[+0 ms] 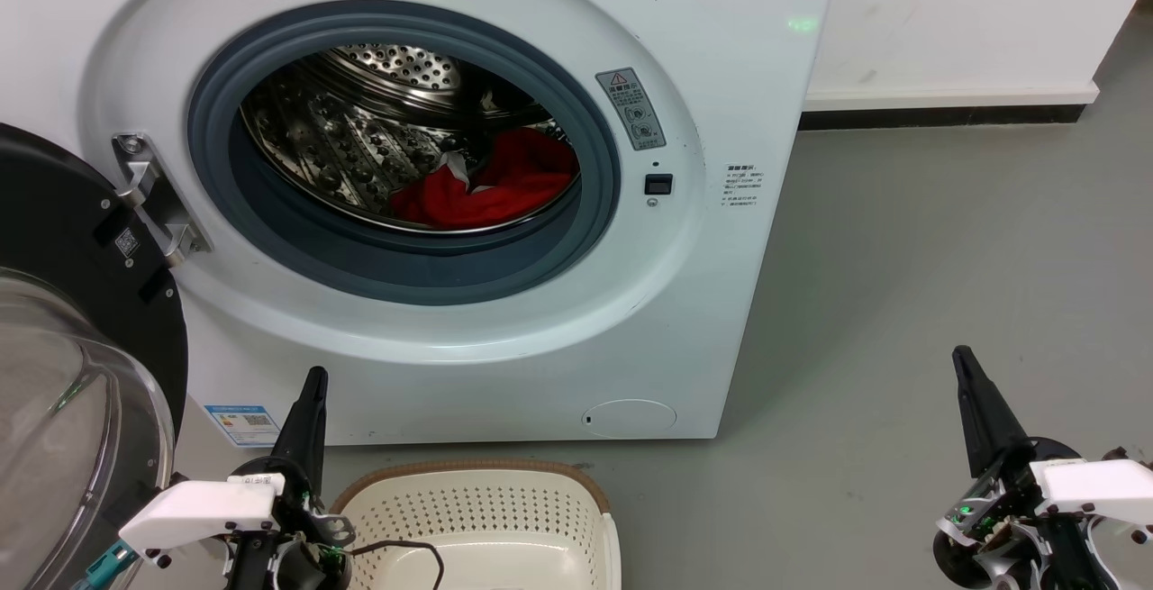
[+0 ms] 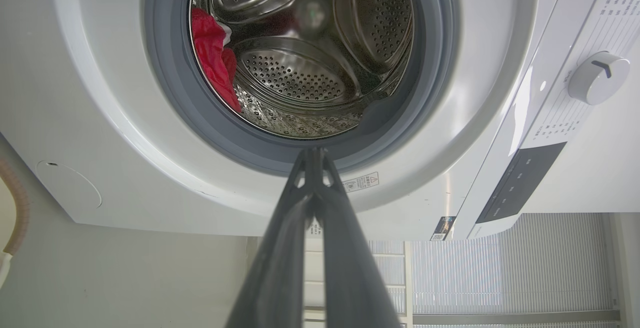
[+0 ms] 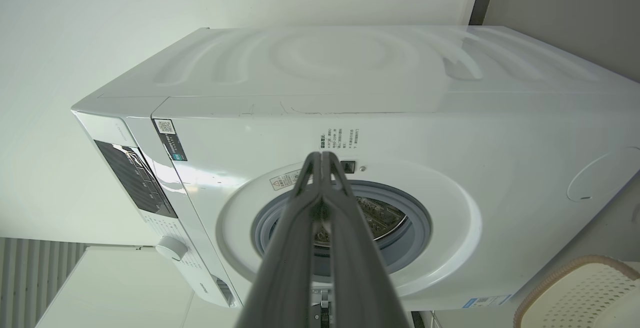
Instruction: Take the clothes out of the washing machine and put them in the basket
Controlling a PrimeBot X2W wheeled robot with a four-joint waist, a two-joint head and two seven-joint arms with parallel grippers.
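The white washing machine [image 1: 739, 77] stands with its porthole open, and the red clothes [image 1: 504, 185] lie bunched at the lower right of its steel drum. In the left wrist view the clothes [image 2: 212, 55] show at the drum's left side. The cream basket [image 1: 486, 518] with a brown rim sits on the floor just in front of the machine. My left gripper [image 1: 313, 378] is shut and empty at the basket's left, below the porthole. My right gripper [image 1: 962, 358] is shut and empty over the bare floor, well to the right of the machine.
The black-framed glass door [image 1: 72, 374] hangs open at the far left, close beside my left arm. Grey floor [image 1: 946, 257] stretches to the right of the machine up to a white wall with a dark skirting. A black cable [image 1: 405, 549] lies over the basket's left side.
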